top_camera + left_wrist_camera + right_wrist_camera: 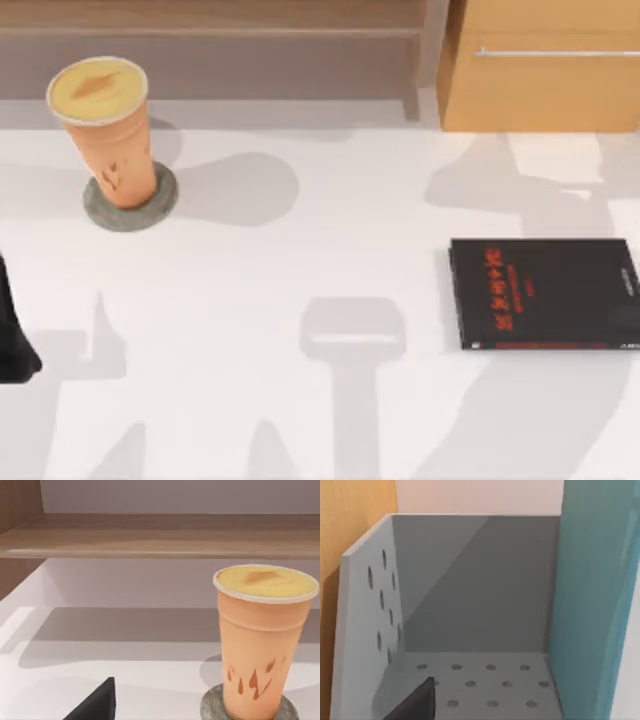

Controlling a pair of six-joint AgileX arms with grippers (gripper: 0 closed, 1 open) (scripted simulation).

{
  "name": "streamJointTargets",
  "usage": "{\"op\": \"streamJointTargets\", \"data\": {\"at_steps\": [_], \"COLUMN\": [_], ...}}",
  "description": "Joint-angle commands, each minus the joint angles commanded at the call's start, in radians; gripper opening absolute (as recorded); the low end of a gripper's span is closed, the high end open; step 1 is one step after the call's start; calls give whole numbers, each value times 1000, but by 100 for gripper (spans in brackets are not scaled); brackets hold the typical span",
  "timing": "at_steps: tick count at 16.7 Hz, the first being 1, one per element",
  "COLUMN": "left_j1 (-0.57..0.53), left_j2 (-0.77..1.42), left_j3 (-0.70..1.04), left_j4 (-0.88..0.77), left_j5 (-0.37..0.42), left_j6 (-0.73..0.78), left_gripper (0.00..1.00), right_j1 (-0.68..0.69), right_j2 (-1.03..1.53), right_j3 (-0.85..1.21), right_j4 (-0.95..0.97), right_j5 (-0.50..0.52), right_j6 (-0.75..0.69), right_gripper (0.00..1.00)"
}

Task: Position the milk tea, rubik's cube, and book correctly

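Milk tea [108,125] stands upright on the grey round coaster [131,203], far-left part of the bench [330,250], just in front of the wooden shelf [210,50]; left wrist cam has the cup [262,640] close ahead. Judged done.

Teal-blue book [592,605] stands upright inside a grey perforated bin [375,605], beside the bin's open floor. Looks placed or nearly so; can't tell if it's being let go or held.

Rubik's cube: can't place it from here, so status unknown, prob. the remaining item.

Thin black book w/ red lettering [545,293] lies flat, well right of the cup, in front of the wooden cabinet [540,65].

Left gripper [15,335]: dark tip near left bench edge, toward the front from the cup, apart from it. Can't tell if spread or pressed together. Right gripper [417,702]: one dark finger over the bin floor, state can't tell.
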State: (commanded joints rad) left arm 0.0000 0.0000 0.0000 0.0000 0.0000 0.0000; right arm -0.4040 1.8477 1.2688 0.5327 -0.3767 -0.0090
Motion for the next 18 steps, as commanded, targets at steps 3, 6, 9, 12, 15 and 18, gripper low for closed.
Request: {"op": "streamJointTargets", "data": {"at_steps": [3, 6, 9, 12, 15, 18], "left_j1": [0, 0, 0, 0, 0, 0], "left_j2": [0, 0, 0, 0, 0, 0], "left_j3": [0, 0, 0, 0, 0, 0], "left_j4": [0, 0, 0, 0, 0, 0], "left_j5": [0, 0, 0, 0, 0, 0], "left_j6": [0, 0, 0, 0, 0, 0], "left_gripper": [100, 100, 100, 100, 100, 100], "right_j1": [-34, -51, -51, -45, -36, -26], "right_j2": [127, 171, 171, 177, 224, 265], "right_j3": [110, 152, 152, 164, 231, 295], "right_j4": [45, 67, 67, 61, 40, 17], "right_j5": [-32, -48, -48, -42, -32, -22], "right_j6": [-2, -1, -1, -1, -1, -2], "right_gripper": [100, 100, 100, 100, 100, 100]}}
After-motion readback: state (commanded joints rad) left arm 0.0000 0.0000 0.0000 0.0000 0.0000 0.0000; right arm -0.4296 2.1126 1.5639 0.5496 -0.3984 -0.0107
